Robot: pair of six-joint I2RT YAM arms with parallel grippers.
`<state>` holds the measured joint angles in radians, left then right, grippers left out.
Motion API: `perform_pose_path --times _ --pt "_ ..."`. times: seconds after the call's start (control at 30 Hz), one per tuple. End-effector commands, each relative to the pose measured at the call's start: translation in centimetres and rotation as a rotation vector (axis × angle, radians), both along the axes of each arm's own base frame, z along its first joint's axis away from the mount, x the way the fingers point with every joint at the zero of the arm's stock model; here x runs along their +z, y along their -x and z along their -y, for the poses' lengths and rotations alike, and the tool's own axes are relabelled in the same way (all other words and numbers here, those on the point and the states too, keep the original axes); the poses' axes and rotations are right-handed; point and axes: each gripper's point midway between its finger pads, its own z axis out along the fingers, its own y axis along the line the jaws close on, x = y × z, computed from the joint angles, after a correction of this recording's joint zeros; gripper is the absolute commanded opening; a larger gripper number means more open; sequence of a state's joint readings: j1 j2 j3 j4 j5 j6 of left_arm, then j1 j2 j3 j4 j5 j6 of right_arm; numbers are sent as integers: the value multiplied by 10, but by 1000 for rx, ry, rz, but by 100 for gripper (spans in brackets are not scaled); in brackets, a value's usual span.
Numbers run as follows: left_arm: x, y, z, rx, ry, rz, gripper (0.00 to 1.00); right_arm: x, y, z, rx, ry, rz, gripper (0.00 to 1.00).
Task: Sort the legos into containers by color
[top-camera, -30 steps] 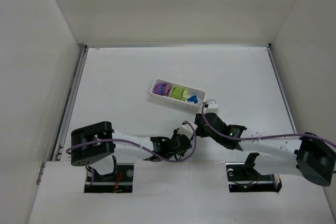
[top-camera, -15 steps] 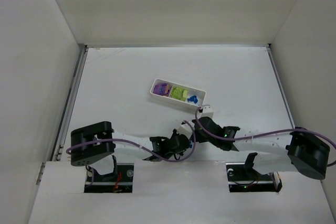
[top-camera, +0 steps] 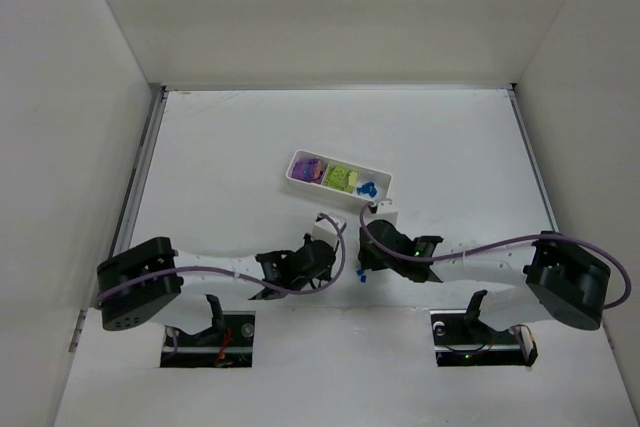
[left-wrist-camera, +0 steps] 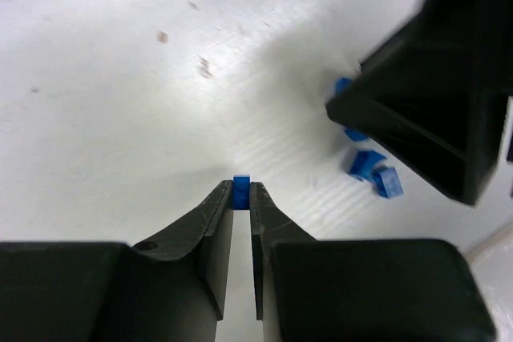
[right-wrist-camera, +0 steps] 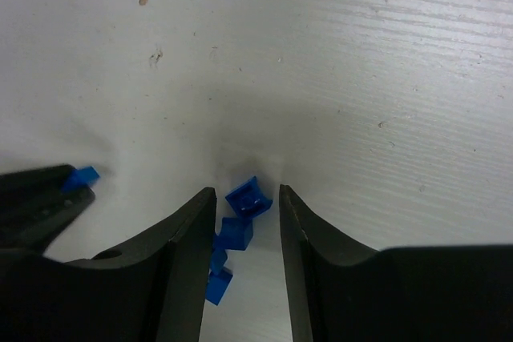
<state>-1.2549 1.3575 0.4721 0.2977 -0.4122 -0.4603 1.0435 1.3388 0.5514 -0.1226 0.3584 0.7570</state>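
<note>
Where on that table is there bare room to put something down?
Bare table left of the tray, and beyond it to the back wall. Crowded nearer the arms: left gripper and right gripper sit by loose blue pieces.

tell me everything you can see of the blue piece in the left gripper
The blue piece is a tiny bright-blue block, plastic by its look, pinched at the tips of the left gripper's black fingers, only its end showing. It sits close over the white table, apart from the loose blue pieces nearby; whether it touches the table cannot be told.
</note>
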Motion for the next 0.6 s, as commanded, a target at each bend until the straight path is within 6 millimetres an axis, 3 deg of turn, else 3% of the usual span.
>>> perform_pose_path --times 0.0,0.13,0.33,0.57 --pt "17 -15 -6 72 107 -12 10 11 -1 -14 7 -29 10 42" --pt "23 -30 -15 127 154 -19 10 8 -1 -11 0 -5 2 40" --pt "42 -50 -14 181 201 11 10 9 -2 -12 -4 4 0 28" --pt "83 -82 4 209 330 52 10 36 -9 -7 -42 -71 68 26"
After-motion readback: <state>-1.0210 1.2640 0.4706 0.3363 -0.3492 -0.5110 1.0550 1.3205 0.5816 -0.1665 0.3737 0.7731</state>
